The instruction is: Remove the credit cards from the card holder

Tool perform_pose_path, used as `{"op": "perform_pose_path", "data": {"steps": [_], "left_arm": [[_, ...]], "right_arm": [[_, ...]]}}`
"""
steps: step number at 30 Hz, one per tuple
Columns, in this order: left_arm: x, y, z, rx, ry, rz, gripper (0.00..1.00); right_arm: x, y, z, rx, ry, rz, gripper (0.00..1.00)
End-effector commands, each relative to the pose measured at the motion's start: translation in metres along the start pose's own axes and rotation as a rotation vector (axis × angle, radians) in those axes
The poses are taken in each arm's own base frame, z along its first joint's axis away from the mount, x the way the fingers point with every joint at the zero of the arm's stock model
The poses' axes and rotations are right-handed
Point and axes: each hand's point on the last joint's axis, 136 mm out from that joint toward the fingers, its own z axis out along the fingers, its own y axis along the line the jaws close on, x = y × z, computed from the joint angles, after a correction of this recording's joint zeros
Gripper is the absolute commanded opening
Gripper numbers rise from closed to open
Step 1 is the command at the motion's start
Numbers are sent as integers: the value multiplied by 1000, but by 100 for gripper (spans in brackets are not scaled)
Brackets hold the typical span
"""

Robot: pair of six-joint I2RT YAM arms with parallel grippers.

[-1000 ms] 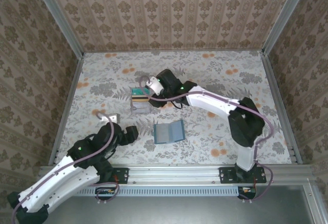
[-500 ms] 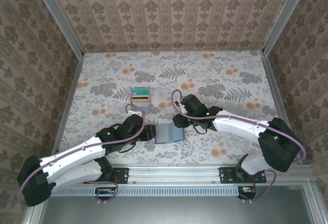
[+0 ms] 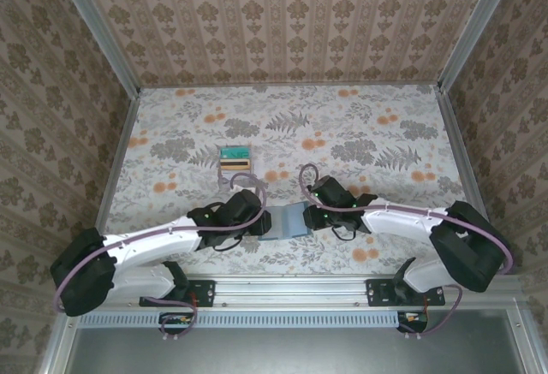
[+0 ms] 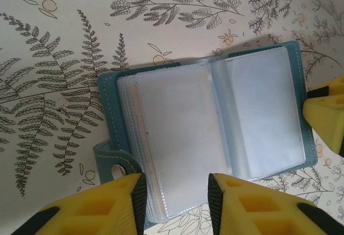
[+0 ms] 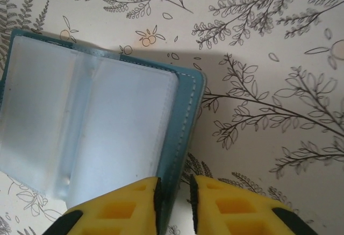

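No readable text, brand, number or sign anywhere. Nothing legible on the clear sleeves of the open card holder, just ahead of the left claw. Credit cards well beyond it, too small to read.

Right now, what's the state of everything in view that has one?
card holder: open, lying flat, clear sleeves look empty.
credit cards: out of the holder, stacked together farther back on the table.
left end effector: open, straddling the holder's near edge.
right end effector: closing on the holder's outer cover edge.
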Motion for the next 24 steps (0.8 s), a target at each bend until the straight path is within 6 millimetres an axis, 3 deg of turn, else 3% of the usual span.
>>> {"op": "perform_pose_path", "data": {"steps": [1, 8, 24], "left_arm": [[-5, -8, 2, 20, -7, -5, 35], [2, 5, 13, -29, 27, -19, 33], [20, 40, 24, -150, 91, -74, 30]], "right_arm": [[4, 7, 7, -40, 15, 26, 19], [7, 9, 12, -50, 26, 36, 4], [9, 12, 13, -63, 30, 42, 4]]}}
